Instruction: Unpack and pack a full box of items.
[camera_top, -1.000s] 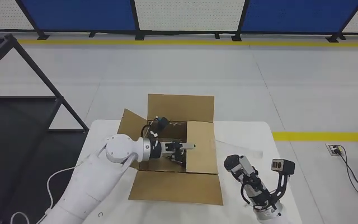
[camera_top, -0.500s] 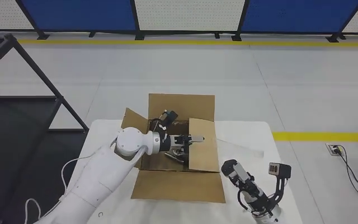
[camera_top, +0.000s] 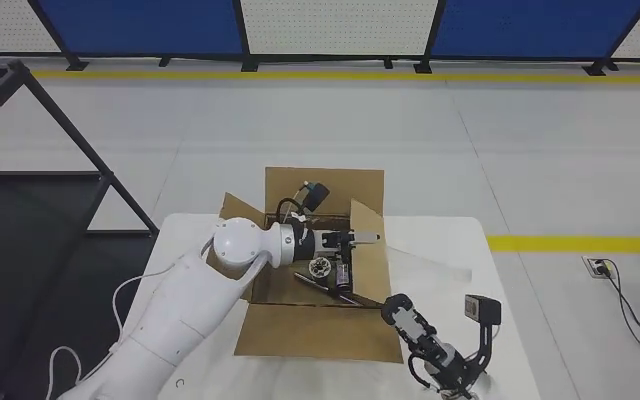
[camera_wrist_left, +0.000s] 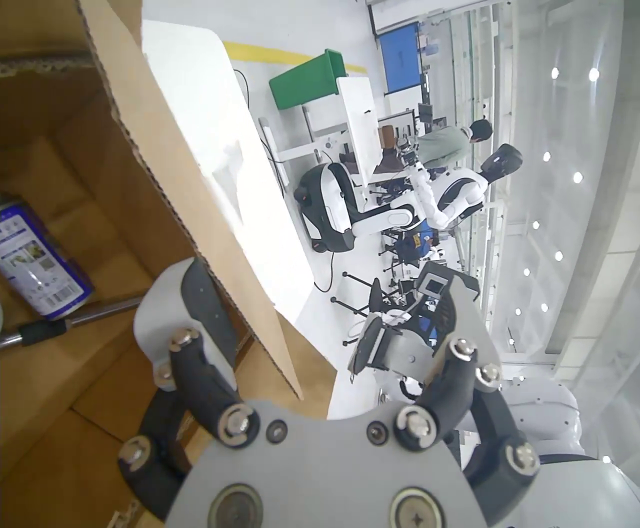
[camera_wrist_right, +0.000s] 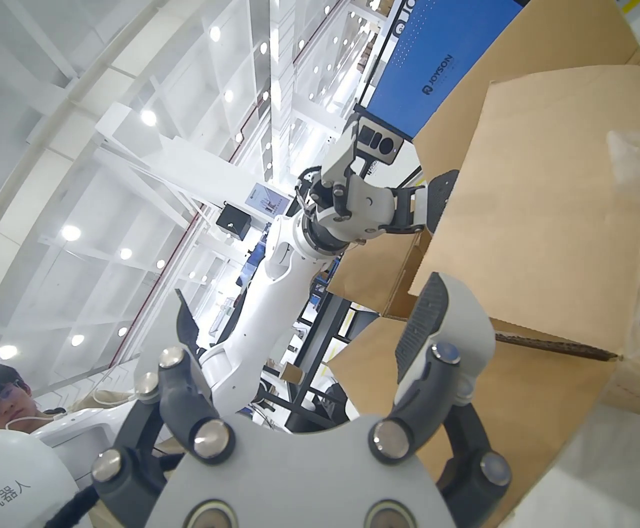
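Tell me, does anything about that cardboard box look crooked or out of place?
One side flap of the box stands tilted up, its edge between the left hand's open fingers, while the front flap lies flat. Nothing looks spilled or torn.

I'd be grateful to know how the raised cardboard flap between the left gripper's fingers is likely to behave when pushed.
The flap looks like thin corrugated board, so probably light and fairly stiff. Pushed, it would likely swing on its fold rather than bend. With the left gripper open around it, it may spring back.
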